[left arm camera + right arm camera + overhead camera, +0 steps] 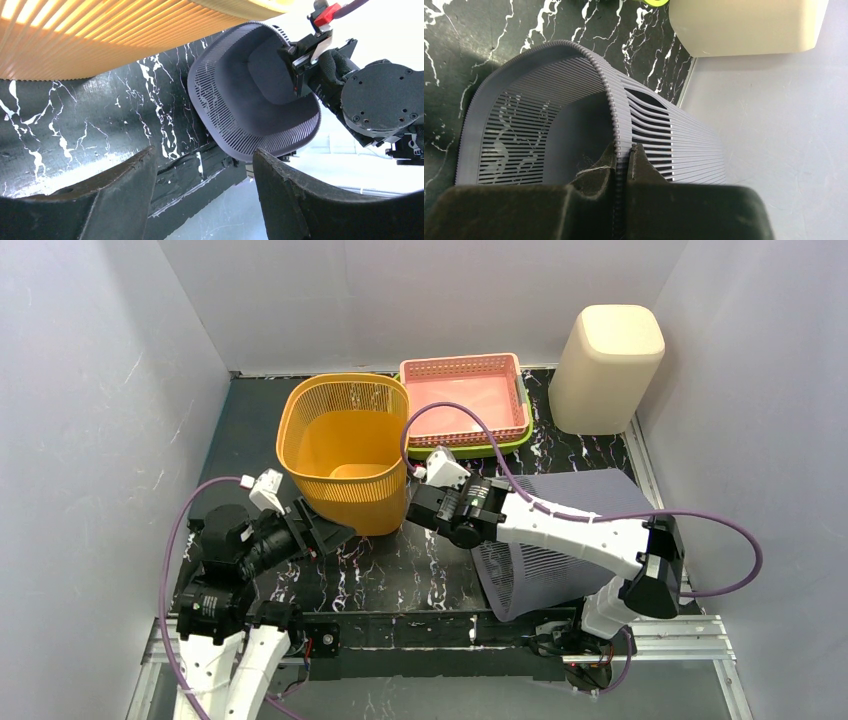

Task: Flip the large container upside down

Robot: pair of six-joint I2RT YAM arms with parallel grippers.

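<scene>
**Grey basket (530,580) tipped on its side, near right of the counter (420,565)**
The right claw (624,152) was clenched on its rim. The step called for rolling the mouth downward without letting the rim slip. The left claw (204,152) stood released near the upright orange basket (345,455), which crowded the left; a cream bin (607,365) stood far right.

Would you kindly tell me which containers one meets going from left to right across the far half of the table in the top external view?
Orange basket → pink tray → cream bin.
</scene>
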